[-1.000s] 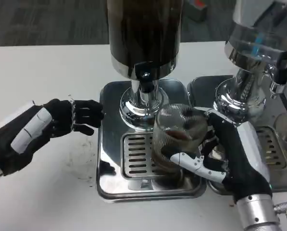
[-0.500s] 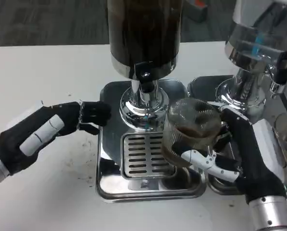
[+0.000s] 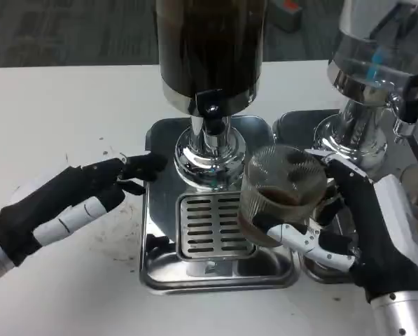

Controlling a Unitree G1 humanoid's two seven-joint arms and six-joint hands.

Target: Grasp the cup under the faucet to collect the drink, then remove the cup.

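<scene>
My right hand [image 3: 349,231] holds the ribbed glass cup [image 3: 282,192], fingers wrapped round its lower wall from the right side & front, palm against the far right of it. Dark drink sits in the bottom part of the cup. Cup stands upright, long axis vertical, mouth up. It's at the right edge of the drip tray [image 3: 194,269], just right of the slotted grate [image 3: 212,227] & off to the right of the faucet [image 3: 212,119], so not under the spout now; I judge collecting is done & the removal step is in hand.

Key relation for the next move: cup lies right of the dispenser's chrome base [image 3: 205,157] and close beside it, w/ a second chrome dispenser [image 3: 366,105] just behind-right. So the free way out looks to be toward me & a bit right, keeping the cup level so nothing spills.

My left hand [image 3: 75,199] holds nothing, fingers stretched out flat, tips near the tray's left rim. It's well apart from the cup; right hand is the one on the job.
</scene>
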